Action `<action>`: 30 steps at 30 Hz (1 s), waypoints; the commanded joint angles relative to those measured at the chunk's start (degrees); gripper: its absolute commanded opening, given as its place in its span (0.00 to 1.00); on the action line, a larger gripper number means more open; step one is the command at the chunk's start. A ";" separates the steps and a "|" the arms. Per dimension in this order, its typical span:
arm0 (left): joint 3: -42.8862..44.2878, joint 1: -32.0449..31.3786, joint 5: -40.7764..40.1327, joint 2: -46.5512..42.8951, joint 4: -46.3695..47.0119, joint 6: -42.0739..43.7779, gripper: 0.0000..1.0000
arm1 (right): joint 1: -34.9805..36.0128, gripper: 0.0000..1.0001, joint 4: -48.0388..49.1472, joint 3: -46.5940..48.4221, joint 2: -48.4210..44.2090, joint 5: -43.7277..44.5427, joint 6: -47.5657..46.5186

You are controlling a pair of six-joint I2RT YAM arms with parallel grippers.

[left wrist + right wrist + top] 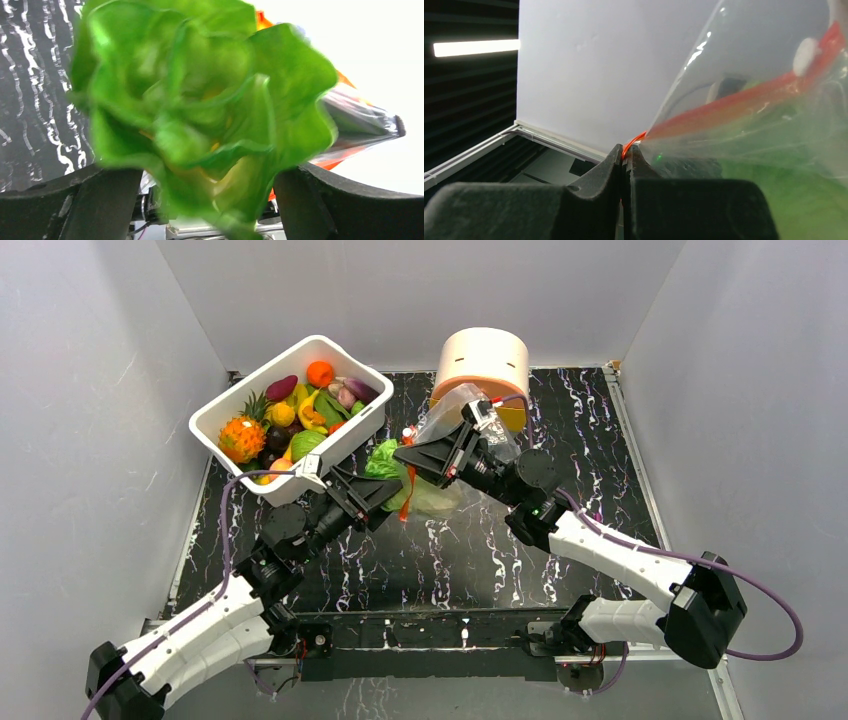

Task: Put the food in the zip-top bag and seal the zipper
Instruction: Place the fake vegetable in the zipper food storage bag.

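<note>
The left pincer (380, 483) is closing around the base of the leafy lettuce (200, 110), whose frills spread out past both fingers and fill the left wrist view. The right pincer (626, 159) is pressed tight on the orange-red zipper (734, 102) partway along the mouth of the zip-top bag (458, 412), so the clear plastic hangs lifted above the tabletop (450, 560) in front of the round cream drawer box (484, 360).

What matters for the coming move is that the bag lies just beyond the lettuce and to its right. From the left wrist, the orange strip and crinkled plastic show directly behind the leaves on the right side. From above, lettuce and bag mouth are touching or nearly so, and I cannot tell whether any leaf is already past the strip.

The zipper runs away from the right pincer both towards the back and towards the front, so the lettuce probably has to go in across that line. The rest of the food sits in the white tub (352, 438), near the left arm.
</note>
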 commanded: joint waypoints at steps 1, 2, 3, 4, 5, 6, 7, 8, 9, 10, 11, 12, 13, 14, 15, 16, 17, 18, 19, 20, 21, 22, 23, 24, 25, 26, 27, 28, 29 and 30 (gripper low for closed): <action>0.60 -0.09 3.15 2.25 14.10 1.60 0.84 | 0.26 0.00 0.16 1.70 -0.73 -1.20 -2.62; 1.21 -0.09 3.52 2.66 14.60 2.34 0.78 | 0.28 0.00 0.09 1.52 -0.59 -1.03 -2.72; 2.14 -0.09 3.98 3.07 14.41 3.49 0.72 | 0.28 0.00 0.11 1.42 -0.38 -1.02 -2.63; 3.17 -0.09 4.31 3.32 13.15 5.41 0.66 | 0.28 0.00 0.09 1.25 -0.17 -1.24 -2.44; 4.25 -0.09 4.33 3.39 11.72 6.70 0.58 | 0.28 0.00 0.29 1.09 0.03 -1.46 -2.40; 5.01 -0.11 4.25 3.25 10.58 7.93 0.49 | 0.28 0.00 0.62 0.90 0.29 -1.76 -2.26; 5.65 -0.09 4.00 3.04 9.07 9.20 0.37 | 0.28 0.00 0.81 0.69 0.31 -1.83 -2.25; 6.48 -0.09 3.55 2.73 6.53 10.62 0.28 | 0.27 0.00 0.67 0.59 0.37 -1.95 -2.46; 8.17 -0.09 2.86 2.48 3.68 12.55 0.21 | 0.28 0.00 0.09 0.58 0.35 -2.01 -3.03; 9.63 -0.10 2.68 2.40 0.65 14.83 0.15 | 0.28 0.00 -0.83 0.69 0.43 -2.12 -3.90; 11.36 -0.09 2.57 2.51 -2.08 17.52 0.10 | 0.28 0.00 -2.56 0.93 0.48 -2.27 -5.04; 12.85 -0.09 2.45 2.76 -4.62 20.75 0.04 | 0.28 0.00 -4.15 1.08 0.71 -2.61 -5.82; 14.47 -0.05 2.54 3.09 -7.17 24.25 0.00 | 0.39 0.00 -4.84 0.79 1.01 -1.93 -6.04; 15.89 -0.09 2.33 3.46 -9.70 27.28 0.00 | 1.04 0.00 -4.05 0.23 1.82 -0.88 -6.07; 17.21 -0.09 1.73 3.81 -13.01 29.56 0.00 | 1.52 0.00 -3.48 0.10 2.94 -0.38 -5.93; 18.55 -0.09 1.08 3.99 -16.15 31.67 0.00 | 1.85 0.00 -3.28 1.36 4.55 -0.27 -6.74; 19.78 -0.09 0.20 4.23 -19.19 34.49 0.00 | 2.32 0.00 -4.91 3.06 6.10 -0.36 -8.24; 21.34 -0.09 -0.59 4.46 -22.48 38.14 0.00 | 2.62 0.00 -7.02 5.07 7.50 -0.24 -9.35; 22.88 -0.09 -1.77 4.65 -26.38 39.94 0.00 | 2.98 0.00 -8.02 6.59 8.77 -0.05 -10.47; 24.40 -0.09 -3.42 4.77 -32.16 41.19 0.00 | 3.40 0.00 -8.98 7.93 9.73 0.23 -11.49; 26.03 -0.14 -4.56 4.84 -35.93 42.27 0.00 | 3.81 0.00 -10.57 9.44 10.62 0.45 -12.72; 27.16 -0.10 -5.31 4.82 -38.75 43.29 0.00 | 4.18 0.02 -14.01 11.21 11.30 0.78 -14.35; 28.24 -0.09 -6.02 4.81 -41.54 43.88 0.00 | 4.49 0.04 -17.47 12.63 11.89 1.24 -15.63; 29.26 -0.09 -7.07 4.88 -44.16 43.87 0.00 | 4.92 0.08 -19.28 13.03 12.16 1.69 -16.75; 29.44 -0.09 -8.15 4.89 -45.95 43.76 0.00 | 5.08 0.10 -20.02 12.38 12.04 2.27 -17.02; 29.14 -0.09 -8.53 4.89 -46.83 43.68 0.00 | 5.06 0.11 -19.84 10.63 11.62 3.00 -16.68; 28.58 -0.09 -8.67 4.81 -47.15 43.28 0.00 | 5.11 0.12 -19.56 8.69 11.11 4.05 -16.48; 27.70 -0.09 -8.62 4.81 -47.09 42.63 0.00 | 5.11 0.12 -20.08 7.05 10.55 5.31 -16.49; 26.72 -0.09 -8.37 4.87 -46.76 41.94 0.00 | 5.11 0.12 -21.18 5.62 10.09 6.63 -16.73; 25.70 -0.09 -8.05 5.00 -46.36 41.30 0.00 | 5.11 0.13 -22.57 4.67 9.69 7.82 -17.39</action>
